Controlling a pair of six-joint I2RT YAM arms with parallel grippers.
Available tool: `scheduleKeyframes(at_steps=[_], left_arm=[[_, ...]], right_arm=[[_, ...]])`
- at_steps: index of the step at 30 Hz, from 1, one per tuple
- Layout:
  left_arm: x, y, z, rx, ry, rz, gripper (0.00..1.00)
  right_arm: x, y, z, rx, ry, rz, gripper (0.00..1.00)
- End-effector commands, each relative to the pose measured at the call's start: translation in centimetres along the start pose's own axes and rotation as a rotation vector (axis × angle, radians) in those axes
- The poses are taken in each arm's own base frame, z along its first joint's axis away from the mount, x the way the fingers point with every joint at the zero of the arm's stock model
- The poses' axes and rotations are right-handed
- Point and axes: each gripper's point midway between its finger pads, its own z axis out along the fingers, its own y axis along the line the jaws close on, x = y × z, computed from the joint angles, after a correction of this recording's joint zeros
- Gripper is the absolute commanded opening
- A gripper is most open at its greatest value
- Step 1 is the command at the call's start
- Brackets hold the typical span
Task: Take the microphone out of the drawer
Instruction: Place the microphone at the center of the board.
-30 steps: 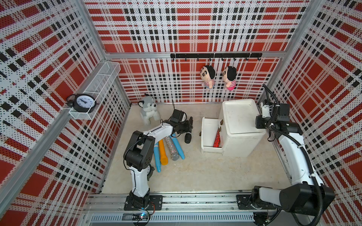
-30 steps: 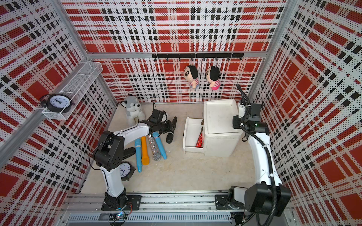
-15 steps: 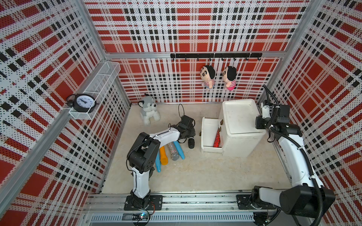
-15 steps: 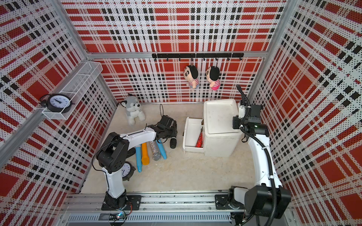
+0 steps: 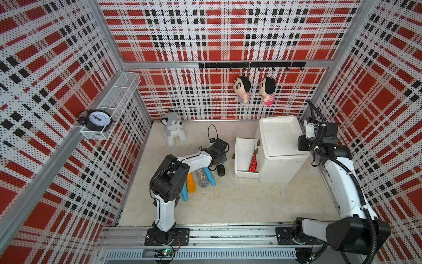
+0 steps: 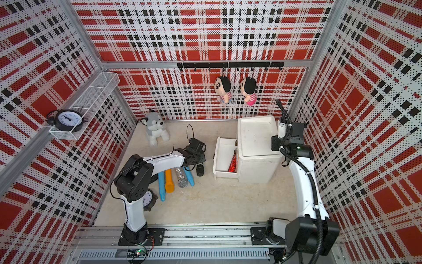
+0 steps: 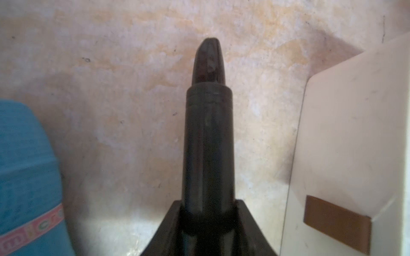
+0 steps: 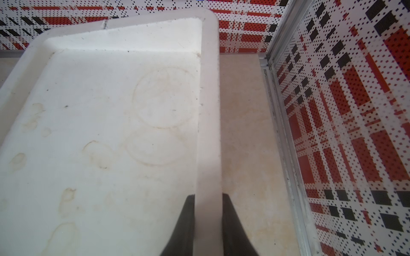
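The black mic, smooth and tapering to a rounded tip, sticks straight out of the left gripper. The jaws are narrowed onto its barrel, outside the drawer and over mottled beige floor. Only the top views show the red glitter mic in that open drawer beside the gripper. The right gripper pinches the raised rim of the white cabinet.

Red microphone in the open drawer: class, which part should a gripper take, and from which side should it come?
Grip the red microphone, probably by its narrow handle, from above, jaws across it. It lies in the drawer hard by the cabinet; the drawer's walls block sideways approaches, and only the top is open.
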Motion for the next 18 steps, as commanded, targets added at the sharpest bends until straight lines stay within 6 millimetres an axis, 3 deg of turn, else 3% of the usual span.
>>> scheduleKeyframes(at_steps=[1, 18], left_arm=[[0.9, 1.1, 0.5, -0.065, 0.001, 0.018, 0.0], [2.8, 3.7, -0.2, -0.202, 0.009, 0.037, 0.0]], right_arm=[[-4.0, 0.3, -2.4, 0.008, -0.172, -0.035, 0.0], [-3.9, 0.3, -1.8, 0.023, -0.155, -0.041, 0.0]])
